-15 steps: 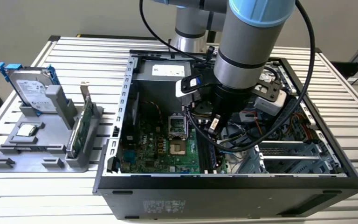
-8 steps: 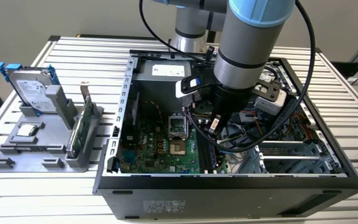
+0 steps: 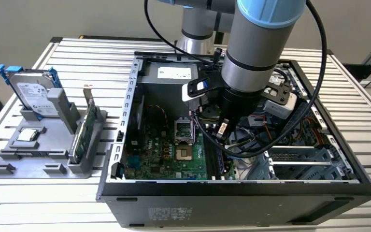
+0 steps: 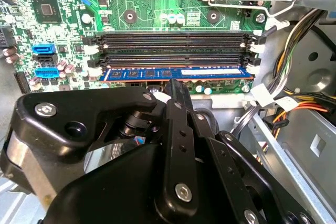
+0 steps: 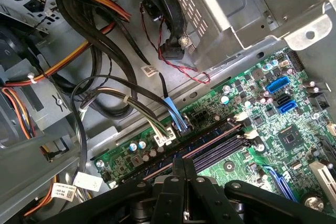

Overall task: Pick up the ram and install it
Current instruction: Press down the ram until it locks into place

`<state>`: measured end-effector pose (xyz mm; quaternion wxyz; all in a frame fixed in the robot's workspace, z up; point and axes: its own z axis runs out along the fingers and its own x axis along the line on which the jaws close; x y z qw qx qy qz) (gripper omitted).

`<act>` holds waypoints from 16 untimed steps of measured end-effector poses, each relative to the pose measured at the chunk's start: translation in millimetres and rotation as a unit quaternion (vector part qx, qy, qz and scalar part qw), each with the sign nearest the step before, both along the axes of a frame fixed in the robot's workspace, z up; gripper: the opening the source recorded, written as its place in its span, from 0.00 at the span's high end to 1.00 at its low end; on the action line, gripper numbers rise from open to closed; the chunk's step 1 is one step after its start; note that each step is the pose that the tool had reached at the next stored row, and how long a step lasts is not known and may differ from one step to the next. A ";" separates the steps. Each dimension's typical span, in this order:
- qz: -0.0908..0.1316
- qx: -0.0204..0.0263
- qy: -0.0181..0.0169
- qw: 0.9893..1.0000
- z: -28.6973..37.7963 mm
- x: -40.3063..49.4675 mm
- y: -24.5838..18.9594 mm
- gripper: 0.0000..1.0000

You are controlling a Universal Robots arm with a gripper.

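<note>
The ram (image 4: 173, 72) is a long blue-edged stick with black chips, standing in the memory slot nearest the case's drive bay on the green motherboard (image 4: 136, 14). Three empty black slots (image 4: 173, 48) lie beside it. In the first wrist view the ram (image 5: 210, 139) runs along the board's edge. My gripper (image 4: 173, 85) is shut, its black fingers (image 5: 177, 170) pressed together, with their tips right over the middle of the ram's top edge. In the exterior view the gripper (image 3: 223, 133) reaches down into the open computer case (image 3: 237, 193).
Bundles of cables (image 5: 105, 77) and a metal drive cage (image 3: 301, 159) crowd the case beside the slots. The open processor socket (image 3: 184, 130) lies nearby. Outside the case, at the exterior view's left, a grey holder (image 3: 37, 162) carries a hard drive (image 3: 34, 92) and a green card (image 3: 84, 130).
</note>
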<state>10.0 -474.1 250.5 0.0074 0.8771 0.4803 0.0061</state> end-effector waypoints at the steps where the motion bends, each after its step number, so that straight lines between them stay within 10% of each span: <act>1: 0.000 0.000 0.000 1.000 0.0 0.0 0.0 1.00; 16: 0.021 0.000 0.000 1.000 0.0 0.0 0.0 1.00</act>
